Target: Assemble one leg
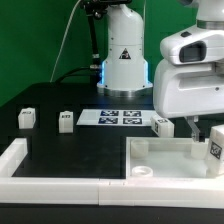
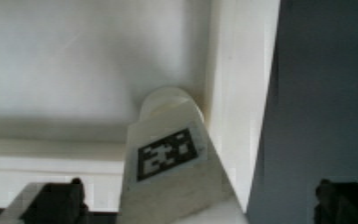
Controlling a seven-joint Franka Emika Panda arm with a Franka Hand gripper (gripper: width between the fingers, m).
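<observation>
A leg (image 2: 172,150), a small white block with a black-and-white tag, stands inside the corner of the large white tray-like part (image 2: 87,70). In the exterior view this leg (image 1: 214,148) is at the far right, inside the tray-like part (image 1: 165,158). My gripper (image 2: 202,205) is right above it, jaws wide apart with a gap on both sides, so it is open. In the exterior view the gripper (image 1: 203,132) hangs just over the leg. Three more legs stand on the black table: one (image 1: 27,119), a second (image 1: 66,122) and a third (image 1: 162,124).
The marker board (image 1: 120,117) lies on the table in front of the robot base (image 1: 124,60). A white L-shaped barrier (image 1: 20,165) runs along the front and the exterior view's left. The tray-like part's wall (image 2: 247,60) stands close beside the leg.
</observation>
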